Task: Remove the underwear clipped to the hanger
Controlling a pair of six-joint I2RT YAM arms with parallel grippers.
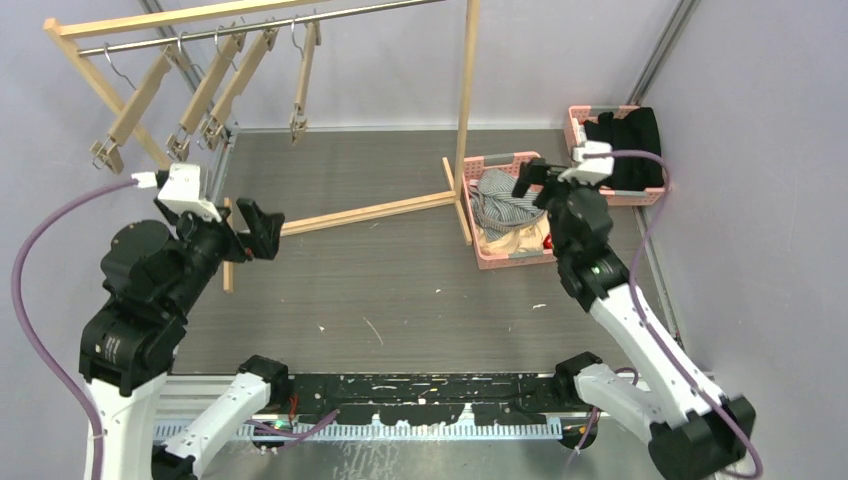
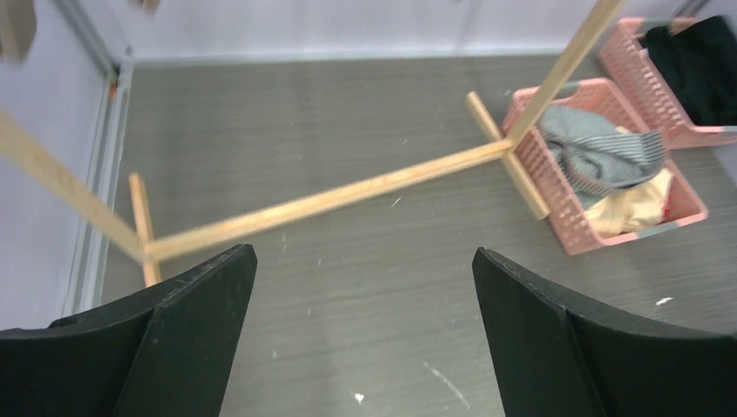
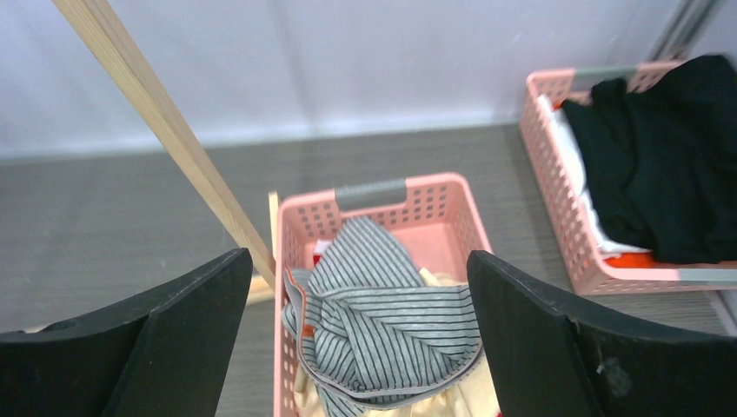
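Left tool (image 2: 361, 256) and right tool (image 3: 358, 254) both gape empty; pinstriped shorts (image 3: 382, 321) lie atop cream shorts (image 2: 634, 208) in the pink basket (image 3: 369, 193) at 3 o'clock on the table (image 1: 400, 290).

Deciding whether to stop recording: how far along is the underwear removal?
Done: the wooden clip hangers hang bare. The grey-and-white pinstriped shorts and cream-beige shorts lie in the pink plastic basket, with a red sliver beside them. In hand: nothing; the left end effector and right end effector are open and empty. Left: nothing visible.
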